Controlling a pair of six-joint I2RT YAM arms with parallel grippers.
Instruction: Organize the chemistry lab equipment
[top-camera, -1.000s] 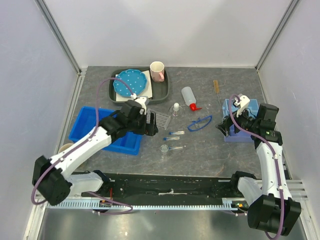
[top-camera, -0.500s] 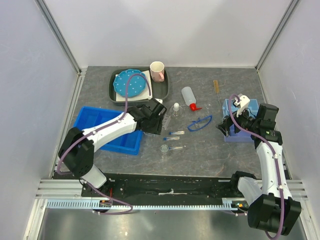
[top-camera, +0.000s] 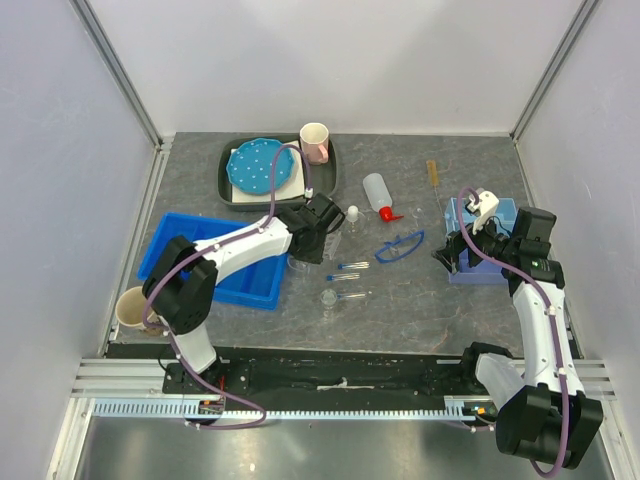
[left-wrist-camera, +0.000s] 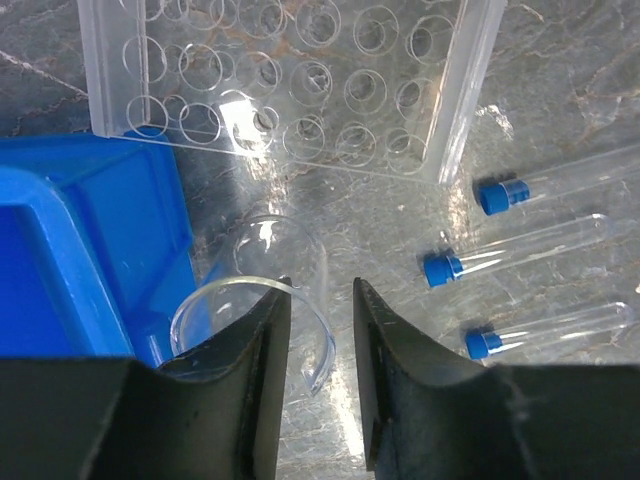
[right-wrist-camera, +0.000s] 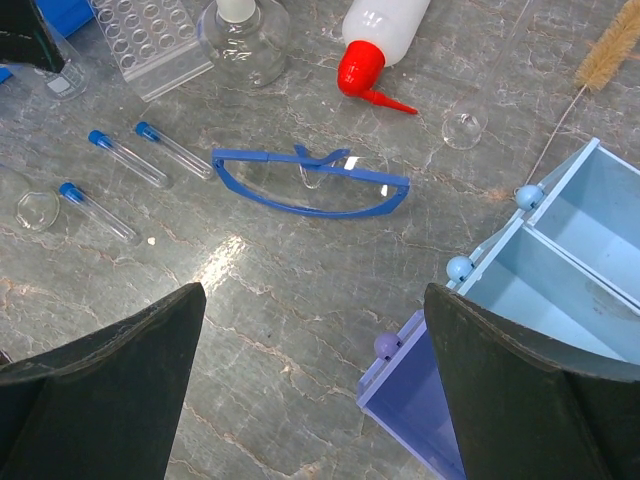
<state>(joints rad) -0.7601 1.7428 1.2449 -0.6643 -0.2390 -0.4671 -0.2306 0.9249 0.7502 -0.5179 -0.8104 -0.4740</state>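
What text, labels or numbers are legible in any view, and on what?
No legible text in any view.
Squeeze bottle: no label on the side shown.
Tube rack, blue-capped tubes, goggles: no print visible.
Mug: too small in the top view to tell whether it carries any marking.

You're not getting any readable text, numbers or brand marks in these views, tbh: nothing legible is showing on the squeeze bottle (right-wrist-camera: 385, 20), the tube rack (left-wrist-camera: 290, 80), the beaker (left-wrist-camera: 265, 245) or the blue bin (left-wrist-camera: 60, 250).
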